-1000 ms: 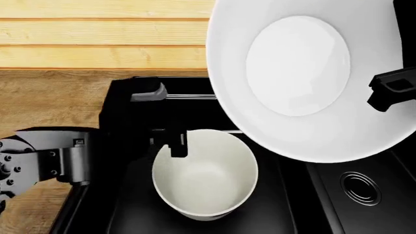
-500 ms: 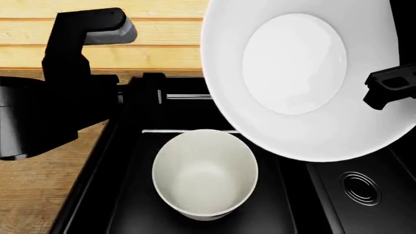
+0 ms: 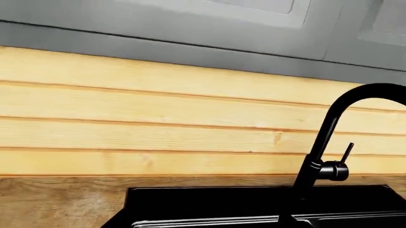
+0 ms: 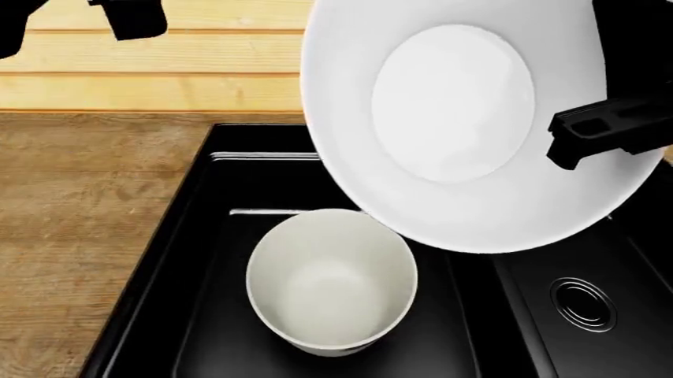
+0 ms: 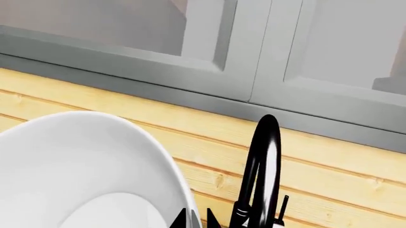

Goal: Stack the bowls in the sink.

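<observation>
White bowl point(image 4: 452, 118) tilted, mouth toward camera | right gripper point(image 4: 604, 130) clamped on rim | left partly seen at top-left edge of head view

Flat, even rendered light with no clear source; all three views are sharp to the edges, without blur or bending. The white bowl point(image 4: 462, 118) is bright, nearly blown out, with soft grey shading inside. The black sink point(image 4: 210, 299) swallows detail and shows only thin glints on its ledges
</observation>
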Motion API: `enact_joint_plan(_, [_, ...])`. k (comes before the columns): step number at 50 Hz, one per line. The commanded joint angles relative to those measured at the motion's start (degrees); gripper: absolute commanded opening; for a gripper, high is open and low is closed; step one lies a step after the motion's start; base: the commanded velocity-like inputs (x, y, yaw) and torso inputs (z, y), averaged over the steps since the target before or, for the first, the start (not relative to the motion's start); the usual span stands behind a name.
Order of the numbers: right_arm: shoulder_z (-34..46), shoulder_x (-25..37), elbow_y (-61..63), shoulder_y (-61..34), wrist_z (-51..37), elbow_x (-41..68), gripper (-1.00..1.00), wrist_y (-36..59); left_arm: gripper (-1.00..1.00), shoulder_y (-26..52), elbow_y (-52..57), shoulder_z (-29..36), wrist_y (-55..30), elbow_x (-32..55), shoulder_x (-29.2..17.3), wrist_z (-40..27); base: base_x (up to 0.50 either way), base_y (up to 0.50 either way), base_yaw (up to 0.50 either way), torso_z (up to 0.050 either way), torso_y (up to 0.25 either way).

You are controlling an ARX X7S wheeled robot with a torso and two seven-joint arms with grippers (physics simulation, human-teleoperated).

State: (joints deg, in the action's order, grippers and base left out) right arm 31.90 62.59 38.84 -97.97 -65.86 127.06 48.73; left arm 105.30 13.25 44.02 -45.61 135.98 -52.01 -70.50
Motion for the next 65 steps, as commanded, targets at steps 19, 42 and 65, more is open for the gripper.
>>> enact_joint_plan(19, [8.00,-14.36,-8.17,-6.61,-7.32,-4.64,-1.00,1.40,1.00,14.81,-1.12,-2.30,-5.47,8.57,-6.93,-7.37,0.00,0.00,0.00,0.000,0.001])
enact_joint_plan(42, [16.47,-25.44,-23.12,-6.23,-13.28,-3.24,-1.00,-1.94,1.00,14.36,-0.20,-2.34,-5.19,8.64,-8.38,-6.70,0.00,0.00,0.00,0.000,0.000])
enact_joint_plan(65, [18.95,-28.55,-23.29,0.02,-17.67,4.57,-1.00,-9.78,1.00,13.86,0.27,-2.39,-5.31,8.49,-9.45,-6.06,0.00,0.00,0.00,0.000,0.000])
